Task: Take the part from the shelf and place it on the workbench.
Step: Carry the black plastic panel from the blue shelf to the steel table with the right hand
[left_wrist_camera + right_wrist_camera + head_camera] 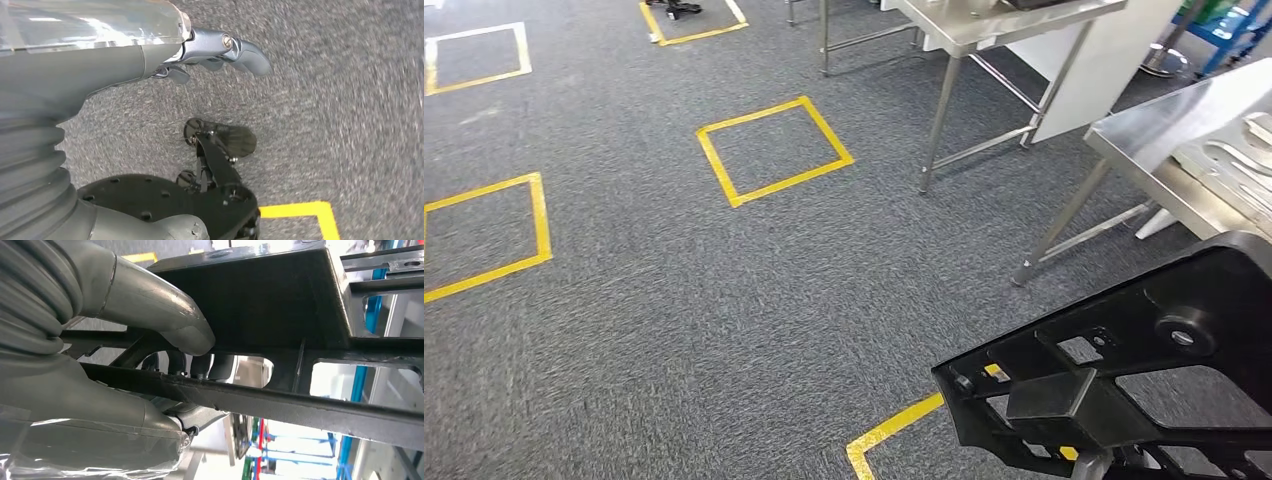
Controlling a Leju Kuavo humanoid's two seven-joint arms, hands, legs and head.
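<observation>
Part (1124,390), a black openwork frame, rides at about 5 o'clock in the head view, up off the carpet (724,330) and clear of any surface. In the right wrist view the right hand (165,365) grips it, thumb over one bar of the frame and darker fingers hooked through an opening from the other side. The left hand (210,55) hangs over the carpet holding nothing, fingers loosely apart.

Pickup looks done: the part is in hand and clear of any shelf. What is left is the carry and the set-down. A steel counter (1154,130) with pale flat pieces on it stands at about 2 o'clock, near the part but not yet under it; a second counter (984,25) stands at 12 o'clock. Yellow tape squares (774,150) mark the carpet between 9 and 12 o'clock.
</observation>
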